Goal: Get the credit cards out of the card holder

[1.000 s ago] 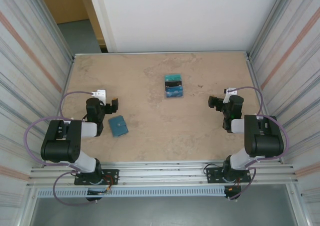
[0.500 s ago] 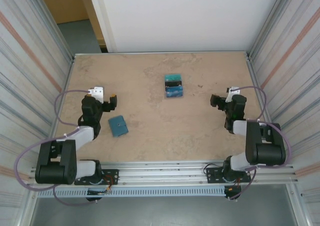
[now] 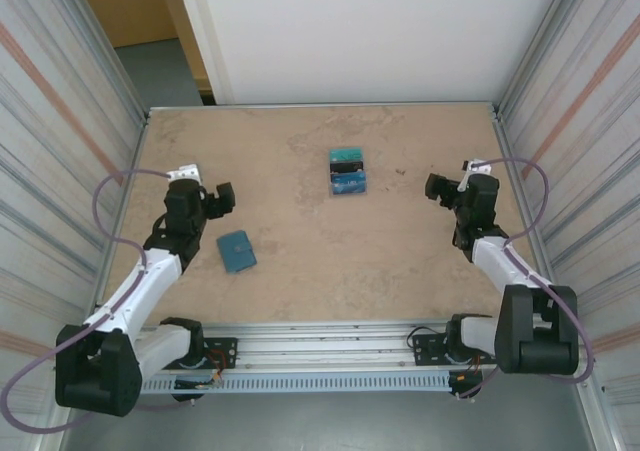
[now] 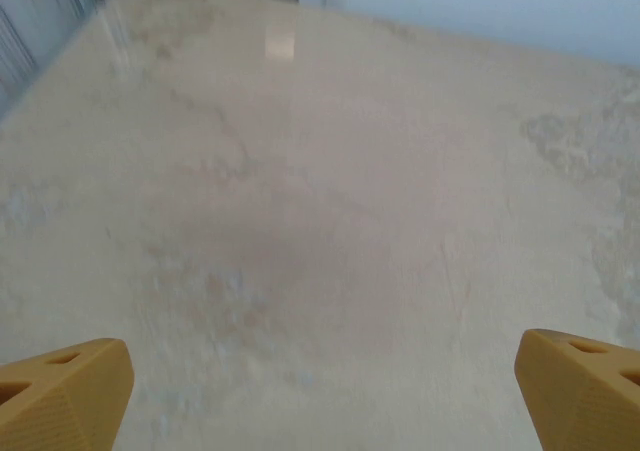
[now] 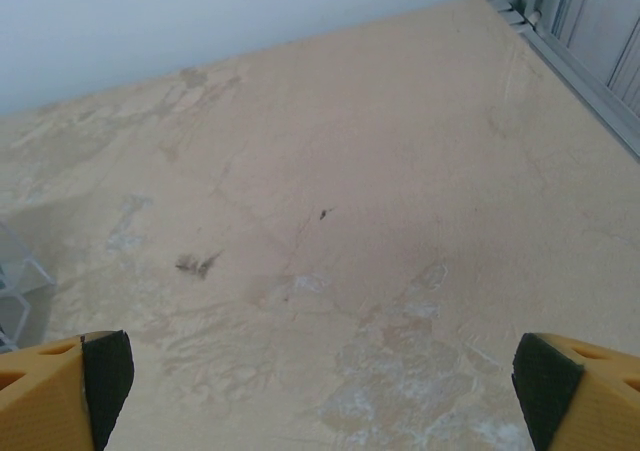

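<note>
The card holder [image 3: 236, 252] lies flat on the table [image 3: 300, 271], teal-blue face up. It sits just on the near side of the left claw [image 3: 224, 195] and a little to that claw's right, close beside the white forearm. It touches neither the claw nor the arm. The left claw hangs with its jaws spread wide and nothing between them. In the left wrist view its two yellow fingers [image 4: 62, 395] stand at the bottom corners, with bare stone-patterned surface between them.

Three packs lie in a clear tray on the table in a short row running away from the arms. The teal one is farthest, the black one is in the middle and the blue one is nearest, each packed against the next. They sit roughly midway between the two claws, a bit toward the far wall and well apart from the card holder.

The right claw [image 3: 436, 185] is also wide open and holds nothing, and its dark-padded fingertips [image 5: 103, 371] frame bare table. It hangs near the right side of the table, pointing toward the packs.

Ribbed metal walls [image 3: 60, 151] close in both sides, and a white panel [image 3: 360, 31] stands along the far edge. The wide stretch between the arms, the holder and the packs is open surface. A few small dark marks [image 5: 322, 212] fleck the table in front of the right claw.
</note>
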Tool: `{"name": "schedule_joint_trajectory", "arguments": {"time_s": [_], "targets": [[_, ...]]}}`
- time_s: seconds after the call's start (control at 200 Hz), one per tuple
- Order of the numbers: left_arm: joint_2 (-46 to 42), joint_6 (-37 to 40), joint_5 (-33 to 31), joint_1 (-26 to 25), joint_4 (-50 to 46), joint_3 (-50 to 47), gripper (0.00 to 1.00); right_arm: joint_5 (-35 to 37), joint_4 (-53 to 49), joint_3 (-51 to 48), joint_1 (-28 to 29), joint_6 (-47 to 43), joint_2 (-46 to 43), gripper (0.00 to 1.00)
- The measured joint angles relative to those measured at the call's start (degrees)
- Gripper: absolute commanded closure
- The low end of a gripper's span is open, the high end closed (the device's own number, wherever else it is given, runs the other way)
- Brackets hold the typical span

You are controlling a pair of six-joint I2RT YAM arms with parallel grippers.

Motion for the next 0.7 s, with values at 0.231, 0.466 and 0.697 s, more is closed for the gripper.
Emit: {"name": "schedule_joint_trajectory", "arguments": {"time_s": [0.231,0.466,0.697], "targets": [[1.9,-12.3,-2.2,-10.1,-16.9,1.3,0.01,6.2,-11.5,3.6,5.0,3.8,-4.5,0.01],[7.1,-20.0,-1.5,-15.0,-25.7,1.5,0.01,13.1,-19.8,4.2,10.8,6.4,-8.6,0.01],[11.9,-21.8,0.7,-15.3,-27.2,1.5,0.01,16.4,-23.1,4.0,12.6,7.8,-13.1,0.01]]}}
